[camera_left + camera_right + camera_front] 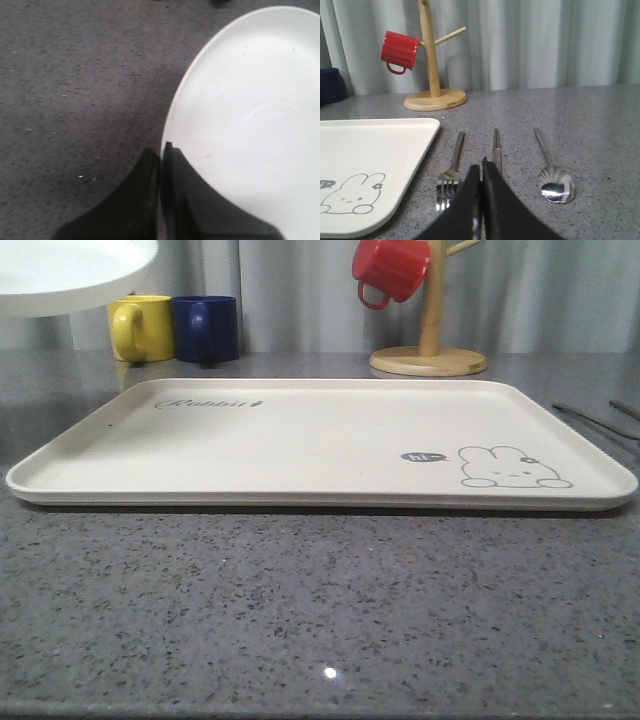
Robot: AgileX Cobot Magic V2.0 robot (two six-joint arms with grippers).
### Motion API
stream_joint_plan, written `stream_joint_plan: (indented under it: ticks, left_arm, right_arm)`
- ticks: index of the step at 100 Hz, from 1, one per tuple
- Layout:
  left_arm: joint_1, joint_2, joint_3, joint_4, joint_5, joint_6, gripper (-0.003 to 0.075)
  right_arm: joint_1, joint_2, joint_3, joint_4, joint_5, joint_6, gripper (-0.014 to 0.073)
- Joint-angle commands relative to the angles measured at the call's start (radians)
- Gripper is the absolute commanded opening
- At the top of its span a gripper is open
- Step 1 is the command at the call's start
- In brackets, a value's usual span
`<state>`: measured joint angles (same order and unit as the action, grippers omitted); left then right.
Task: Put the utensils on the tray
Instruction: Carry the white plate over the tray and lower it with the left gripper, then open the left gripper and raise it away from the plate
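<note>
The cream tray (300, 440) with the rabbit drawing lies flat in the middle of the grey counter, and its corner (370, 150) also shows in the right wrist view. A white plate (60, 275) hangs in the air above the counter's far left. My left gripper (161, 152) is shut on the plate's (250, 125) rim. Right of the tray lie a fork (452, 170), a knife and a spoon (555, 182), side by side. My right gripper (481, 167) is shut, low over the near end of the knife, which runs under its fingers.
A yellow mug (140, 328) and a blue mug (207, 328) stand behind the tray's far left corner. A wooden mug stand (428, 360) at the back right carries a red mug (390, 268). A curtain closes off the back.
</note>
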<state>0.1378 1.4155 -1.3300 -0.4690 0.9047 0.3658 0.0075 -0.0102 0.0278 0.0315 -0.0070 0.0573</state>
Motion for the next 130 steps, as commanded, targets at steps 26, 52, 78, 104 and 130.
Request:
stream_joint_plan:
  ticks: [26,52,78,104,130]
  left_arm:
    - [-0.256,0.113,-0.037,-0.063,-0.069,0.011,-0.0018]
    - [-0.348,0.229,-0.038,-0.072,-0.105,0.009,-0.0018]
    - [-0.350,0.295,-0.038,-0.086,-0.105,0.009,-0.0017]
    - [-0.350,0.296,-0.038,-0.086,-0.105,0.009,0.0171]
    - [-0.350,0.255,-0.038,-0.086,-0.165,0.011,0.0433]
  right_arm:
    - [-0.006,-0.023,-0.018,0.002,-0.083,-0.006,-0.0068]
    - [-0.006,-0.023,-0.018,0.002,-0.083,-0.006,-0.0068]
    - [-0.006,-0.023,-0.018,0.002,-0.083,-0.006,-0.0068]
    - [-0.006,-0.023,-0.018,0.002,-0.083,-0.006,-0.0068]
    - [-0.006,-0.023,-0.018,0.002,-0.083,-0.006,-0.0068]
